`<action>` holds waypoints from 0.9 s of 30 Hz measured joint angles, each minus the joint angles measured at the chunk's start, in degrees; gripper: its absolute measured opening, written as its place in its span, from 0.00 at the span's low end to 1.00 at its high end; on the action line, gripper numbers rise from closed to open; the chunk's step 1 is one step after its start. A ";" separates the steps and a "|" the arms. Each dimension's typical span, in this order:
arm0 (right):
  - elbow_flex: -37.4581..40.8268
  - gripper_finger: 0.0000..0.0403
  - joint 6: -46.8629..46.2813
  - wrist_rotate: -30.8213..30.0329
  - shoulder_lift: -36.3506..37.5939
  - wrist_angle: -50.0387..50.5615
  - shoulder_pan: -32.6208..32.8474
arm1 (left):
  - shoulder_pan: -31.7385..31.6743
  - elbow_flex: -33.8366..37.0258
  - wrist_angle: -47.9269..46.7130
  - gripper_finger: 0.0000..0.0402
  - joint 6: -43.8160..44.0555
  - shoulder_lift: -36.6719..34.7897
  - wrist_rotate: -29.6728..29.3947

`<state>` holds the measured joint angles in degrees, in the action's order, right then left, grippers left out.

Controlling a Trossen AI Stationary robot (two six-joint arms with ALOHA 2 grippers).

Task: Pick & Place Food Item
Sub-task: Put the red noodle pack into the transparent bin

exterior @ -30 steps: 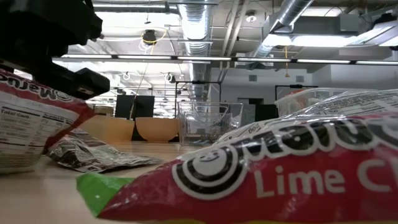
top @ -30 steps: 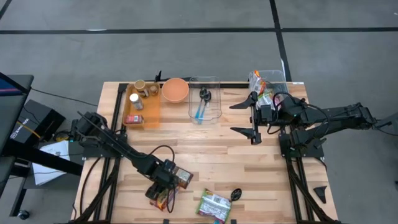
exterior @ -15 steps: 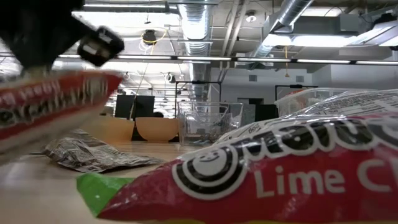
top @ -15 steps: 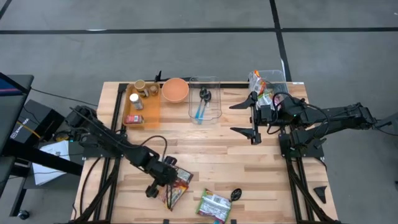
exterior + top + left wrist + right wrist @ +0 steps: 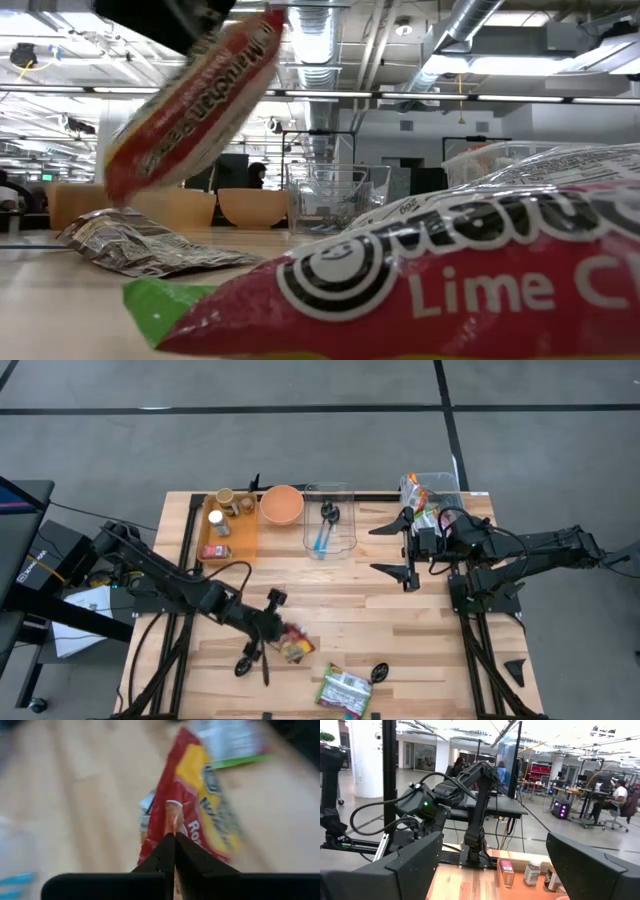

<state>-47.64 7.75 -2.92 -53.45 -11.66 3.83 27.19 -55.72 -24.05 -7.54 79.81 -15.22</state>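
A red and yellow noodle packet (image 5: 294, 647) hangs over the table's near left part, with my left gripper (image 5: 276, 634) shut on it. In the low view the packet (image 5: 190, 100) slants in the air under the dark gripper (image 5: 205, 25). A green and red lime noodle packet (image 5: 345, 690) lies flat at the near edge, close to the low camera (image 5: 450, 280). A crumpled silvery wrapper (image 5: 150, 245) lies flat on the wood behind it. My right gripper (image 5: 395, 548) hovers open at the right, and nothing is between its fingers (image 5: 492, 865). My left gripper pinches the packet's narrow crimped edge (image 5: 172, 817) between its two shut fingertips (image 5: 167, 847). The fingers slant downward from the table's left side. The packet hangs tilted beyond and below them, lifted clear of the table.
Along the far edge stand an orange tray with jars (image 5: 228, 530), an orange bowl (image 5: 282, 505), a clear container holding spoons (image 5: 328, 520) and a clear bin of packets (image 5: 430, 495). A small black item (image 5: 380, 672) lies by the lime noodle packet. Bare wood spans the middle.
My left gripper has risen and moved a little toward the far edge, tipping less steeply. The noodle packet, which stood on the table beside the wrapper, has been lifted clear and now hangs slanted high above the wood.
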 joint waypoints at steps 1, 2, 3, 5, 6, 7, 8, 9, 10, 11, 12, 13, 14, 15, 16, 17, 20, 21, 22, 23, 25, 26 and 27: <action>0.00 0.88 -0.20 -0.03 0.00 0.09 -0.24 | -0.84 0.00 0.40 0.00 -1.73 0.00 -2.25; 0.00 0.88 -0.30 -0.09 0.00 0.22 -0.43 | -1.73 0.00 1.07 0.00 -3.56 0.00 -4.67; 0.00 0.88 -0.31 -0.11 0.00 0.33 -0.67 | -2.74 0.00 2.44 0.00 -5.70 0.00 -7.68; 0.00 0.88 -0.87 -0.11 0.00 0.41 -1.29 | -4.92 0.00 6.15 0.00 -10.80 0.00 -13.98; 0.00 0.88 -1.49 -0.09 0.00 0.40 -1.66 | -6.23 0.01 9.18 0.00 -13.72 0.02 -17.01; 0.00 0.88 -1.80 -0.11 0.00 0.39 -2.08 | -7.65 0.02 12.65 0.00 -16.79 0.02 -19.12; 0.00 0.88 -1.99 -0.10 0.00 0.43 -2.45 | -9.08 0.00 16.59 0.00 -20.03 0.02 -20.28; 0.00 0.88 -2.03 -0.11 0.00 0.61 -2.84 | -10.53 0.02 20.35 0.00 -23.19 0.02 -20.53; 0.00 0.88 -2.14 -0.11 0.00 0.92 -3.23 | -11.88 0.00 23.75 0.00 -25.87 0.02 -20.66; 0.00 0.88 -2.38 -0.13 0.00 1.29 -3.65 | -13.12 0.00 26.54 0.00 -28.01 0.02 -20.83; 0.00 0.88 -2.62 -0.13 0.00 1.62 -4.07 | -14.36 0.00 29.26 0.00 -29.73 0.02 -20.83; 0.00 0.88 -2.80 -0.13 0.00 1.88 -4.51 | -15.59 0.00 31.82 0.00 -30.08 0.02 -20.77; 0.00 0.88 -2.85 -0.13 0.00 2.24 -4.97 | -16.84 0.01 34.07 0.00 -30.23 0.02 -20.66; 0.00 0.88 -2.85 -0.13 0.00 2.68 -5.40 | -17.90 0.01 35.95 0.00 -30.29 0.17 -20.58; 0.00 0.88 -2.86 -0.13 0.00 3.19 -5.86 | -18.83 -0.01 37.94 0.00 -30.78 0.66 -20.66; 0.00 0.88 -2.86 -0.13 0.00 3.94 -6.40 | -19.61 -0.02 39.40 0.00 -31.32 1.26 -20.64; 0.00 0.88 -2.86 -0.15 -0.09 7.50 -7.59 | -20.90 0.00 45.32 0.00 -32.72 4.51 -21.92; 0.02 0.88 -2.86 -0.15 -0.23 8.18 -7.93 | -21.04 0.00 48.43 0.00 -33.45 5.99 -23.36; 0.03 0.88 -2.86 -0.15 -0.28 8.50 -8.16 | -21.25 0.00 51.43 0.00 -34.88 7.49 -25.35; 0.03 0.88 -2.86 -0.16 -0.25 8.41 -8.23 | -21.27 0.00 54.11 0.00 -36.96 9.07 -27.88; 0.02 0.88 -2.78 -0.17 -0.20 7.74 -8.00 | -21.26 0.01 60.30 0.00 -41.04 11.95 -33.45; 0.02 0.88 -2.51 -0.15 -0.20 7.55 -7.96 | -21.23 0.02 62.82 0.00 -42.68 13.11 -35.53; 0.02 0.88 -2.02 -0.16 -0.20 7.50 -7.81 | -21.03 0.02 65.27 0.00 -43.82 14.08 -36.13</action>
<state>-47.62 5.73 -3.08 -53.65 -4.16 -3.98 6.16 -55.70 41.22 -51.36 93.89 -51.35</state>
